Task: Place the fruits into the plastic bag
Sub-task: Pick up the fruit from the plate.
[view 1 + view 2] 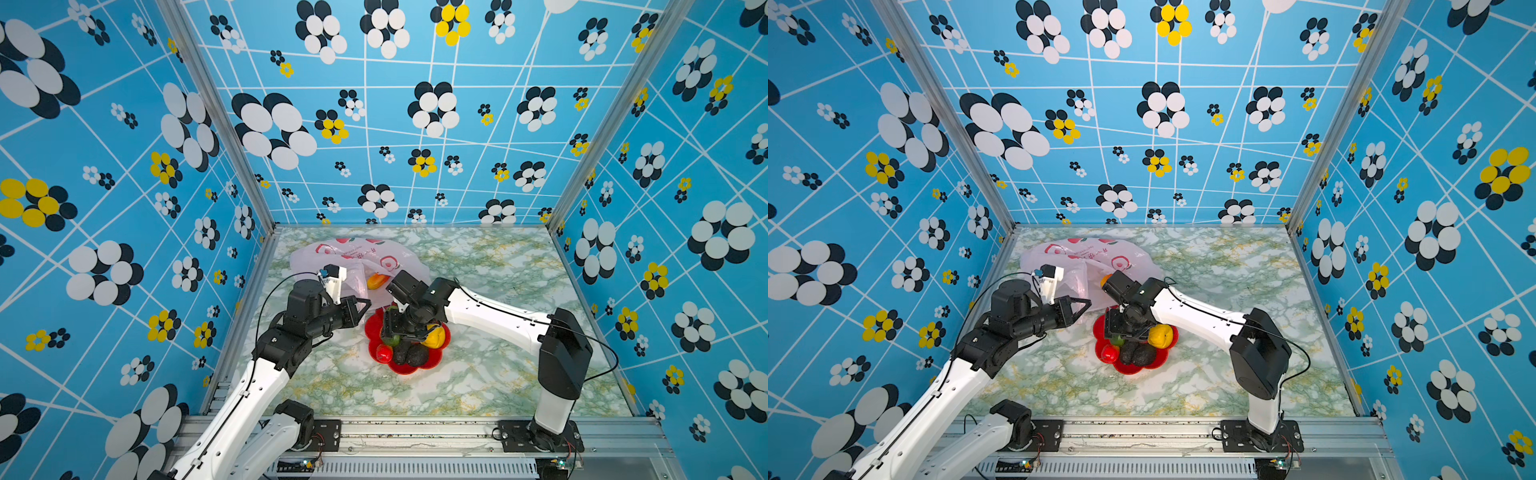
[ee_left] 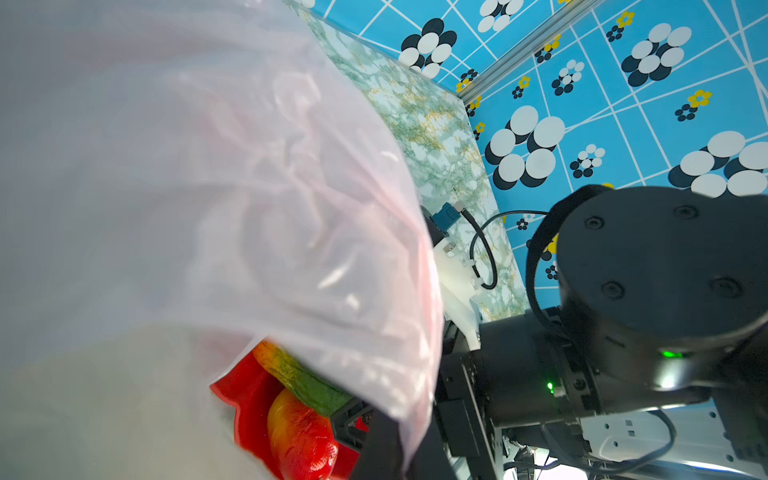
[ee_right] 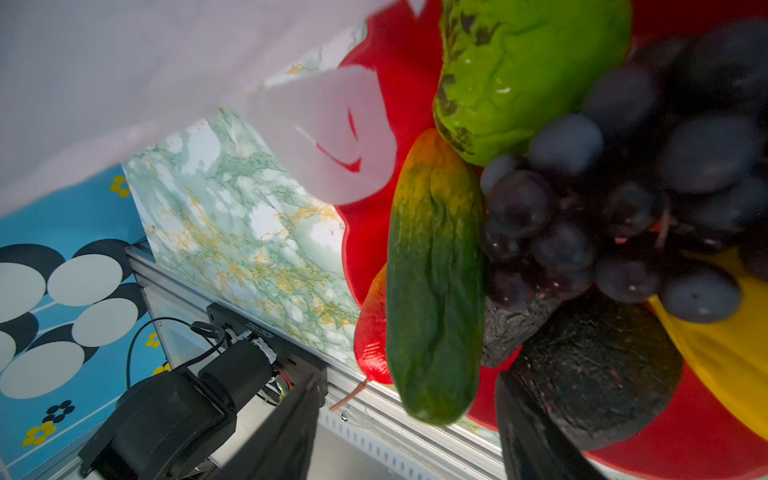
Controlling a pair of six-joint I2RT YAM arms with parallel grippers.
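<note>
The plastic bag point(image 1: 353, 255) lies at the back left, pale pink with red prints. My left gripper point(image 1: 365, 304) is shut on its near edge and holds the film up, so the bag point(image 2: 208, 187) fills the left wrist view. One orange fruit point(image 1: 376, 281) shows inside the bag's mouth. The other fruits sit heaped on a red flower-shaped plate point(image 1: 415, 368). My right gripper point(image 3: 409, 440) hangs over them, open, with the end of a long green-and-orange fruit point(image 3: 432, 291) between its jaws, untouched. Beside it lie a grape bunch point(image 3: 623, 187), a green fruit point(image 3: 528, 70), dark avocados point(image 3: 594, 365), a yellow fruit point(image 3: 727, 353) and a small red one point(image 3: 372, 332).
The marble-patterned table point(image 1: 498, 374) is boxed in by blue flowered walls at the back and both sides. An aluminium rail point(image 1: 415, 432) with both arm bases runs along the front. The plate stands just in front of the bag's mouth.
</note>
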